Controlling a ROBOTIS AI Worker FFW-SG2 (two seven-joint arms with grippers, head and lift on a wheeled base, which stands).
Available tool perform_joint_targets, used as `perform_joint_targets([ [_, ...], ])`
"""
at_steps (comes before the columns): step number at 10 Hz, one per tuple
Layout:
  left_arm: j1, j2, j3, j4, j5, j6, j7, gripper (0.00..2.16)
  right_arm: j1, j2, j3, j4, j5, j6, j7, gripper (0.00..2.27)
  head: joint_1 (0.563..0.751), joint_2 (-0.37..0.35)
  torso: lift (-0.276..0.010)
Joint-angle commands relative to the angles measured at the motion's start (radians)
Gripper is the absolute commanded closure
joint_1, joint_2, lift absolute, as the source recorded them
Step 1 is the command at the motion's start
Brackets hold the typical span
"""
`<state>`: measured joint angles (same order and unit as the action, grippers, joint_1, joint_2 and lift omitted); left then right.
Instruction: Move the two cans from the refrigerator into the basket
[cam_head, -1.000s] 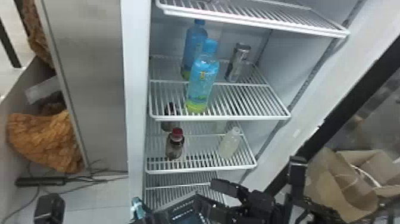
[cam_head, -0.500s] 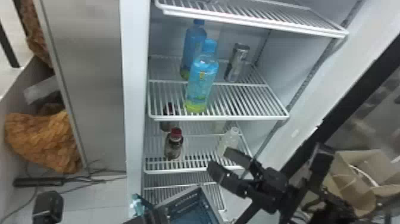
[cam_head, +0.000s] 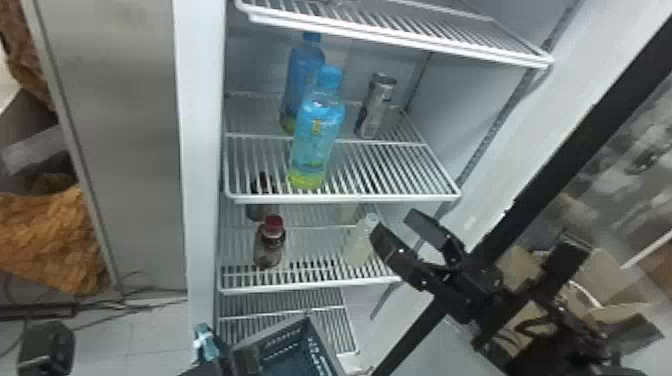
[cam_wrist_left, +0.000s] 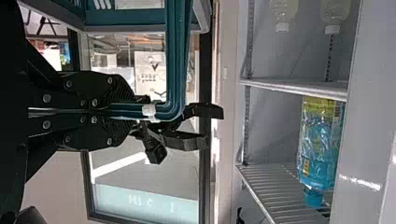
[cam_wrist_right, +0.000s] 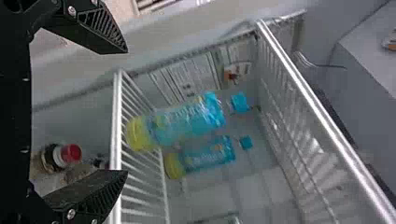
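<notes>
Can is standing far on the shelf, right of the bottles. I'm holding my right gripper wide open, empty; my left gripper is shut on nothing, with the basket tied to it by its handle. Picking is likely needing a higher, deeper reach.

No text is legible: the front blue bottle, the rear blue bottle and the teal band bear lettering, but it cannot be made out.

We note the right gripper raised in the head view: formerly beside the basket, it now shows higher, next to the pale bottle.
</notes>
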<state>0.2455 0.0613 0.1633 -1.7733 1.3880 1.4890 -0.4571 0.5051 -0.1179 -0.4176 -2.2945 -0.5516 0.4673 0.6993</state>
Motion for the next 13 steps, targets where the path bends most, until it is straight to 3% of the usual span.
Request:
perform_joint_targets([
  [1, -0.003, 0.002, -0.002, 0.0, 0.002, -0.002, 0.0, 1.2, -0.002, 0.011, -0.021, 0.001, 0.001, -0.045, -0.03, 0.12, 0.695, -0.35, -0.035],
  [3, -0.007, 0.002, -0.006, 0.0, 0.002, -0.002, 0.0, 1.2, -0.004, 0.037, -0.055, -0.002, 0.003, -0.107, -0.086, 0.12, 0.695, -0.35, -0.035],
  [10, -0.01, 0.011, -0.014, 0.0, 0.008, -0.012, 0.003, 1.2, -0.056, 0.055, -0.059, 0.018, 0.111, -0.207, -0.268, 0.12, 0.695, -0.35, -0.035],
  [13, -0.015, 0.014, -0.018, 0.0, 0.018, -0.021, 0.003, 1.2, -0.13, 0.055, -0.059, 0.067, 0.159, -0.165, -0.281, 0.12, 0.695, -0.35, -0.035],
])
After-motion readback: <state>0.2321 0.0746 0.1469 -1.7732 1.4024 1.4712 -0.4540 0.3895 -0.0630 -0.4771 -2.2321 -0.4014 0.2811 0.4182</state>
